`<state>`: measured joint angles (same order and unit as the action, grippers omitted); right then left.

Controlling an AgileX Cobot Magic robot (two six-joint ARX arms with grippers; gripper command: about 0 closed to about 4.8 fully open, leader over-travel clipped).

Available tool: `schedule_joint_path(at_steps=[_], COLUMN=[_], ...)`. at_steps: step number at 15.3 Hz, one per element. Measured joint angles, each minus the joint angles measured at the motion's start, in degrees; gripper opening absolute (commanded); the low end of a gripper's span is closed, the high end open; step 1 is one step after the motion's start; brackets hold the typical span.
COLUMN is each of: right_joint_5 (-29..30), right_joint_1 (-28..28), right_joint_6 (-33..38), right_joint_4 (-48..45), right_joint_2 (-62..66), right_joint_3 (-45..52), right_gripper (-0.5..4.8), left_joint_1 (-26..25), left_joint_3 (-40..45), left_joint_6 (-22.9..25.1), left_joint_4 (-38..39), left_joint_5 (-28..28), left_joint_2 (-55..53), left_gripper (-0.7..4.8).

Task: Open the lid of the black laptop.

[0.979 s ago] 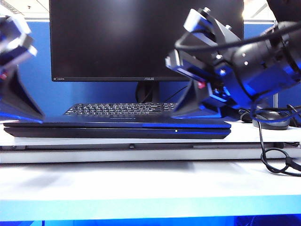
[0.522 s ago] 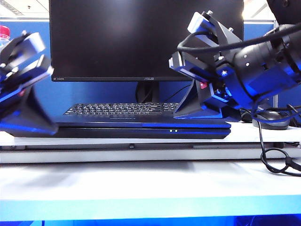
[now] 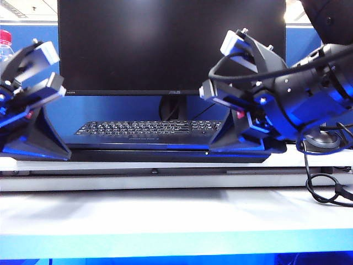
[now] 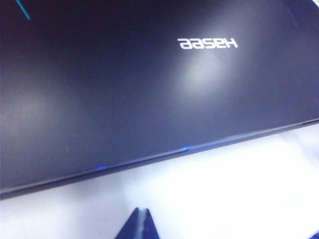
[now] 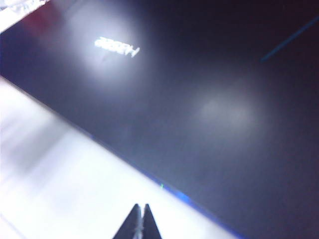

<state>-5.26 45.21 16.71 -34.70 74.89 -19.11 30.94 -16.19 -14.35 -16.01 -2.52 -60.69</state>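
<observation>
The black laptop [image 3: 165, 153] lies closed and flat on the white table [image 3: 165, 210]. Its lid [image 4: 149, 89] shows its dark outer face with a white "Hasee" logo [image 4: 208, 43]; the same lid [image 5: 209, 99] fills the right wrist view. My left gripper [image 3: 66, 157] sits at the laptop's left front corner, and my left gripper [image 4: 141, 212] is shut and empty over white table just off the front edge. My right gripper [image 3: 212, 149] hangs low by the laptop's right front, and my right gripper [image 5: 141, 208] is shut and empty, a short way off the edge.
A large ASUS monitor [image 3: 171, 44] stands behind, with a separate black keyboard [image 3: 143, 128] in front of it. A mouse [image 3: 320, 142] and a looped black cable [image 3: 325, 190] lie at the right. A red-capped bottle [image 3: 5, 41] stands far left.
My left gripper has moved right, in to the laptop's left corner. My right gripper has dropped lower and slightly right. The laptop stays closed.
</observation>
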Motion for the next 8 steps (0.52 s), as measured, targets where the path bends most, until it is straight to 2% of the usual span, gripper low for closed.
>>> schedule_joint_path(at_steps=[5,8], right_joint_5=[2.01,3.48], right_joint_1=[-4.15,-4.59], right_joint_6=[-0.02,-0.02], right_joint_4=[-0.55,-0.57], right_joint_2=[0.37,0.37], right_joint_3=[-0.09,-0.11], right_gripper=[-0.01,-0.01], left_joint_1=[-0.04,-0.04], left_joint_3=[0.00,0.00], left_joint_6=[0.20,0.68], left_joint_4=[-2.27,-2.62], left_joint_5=[0.04,0.04], left_joint_2=[-0.46,-0.83], left_gripper=[-0.04,-0.04])
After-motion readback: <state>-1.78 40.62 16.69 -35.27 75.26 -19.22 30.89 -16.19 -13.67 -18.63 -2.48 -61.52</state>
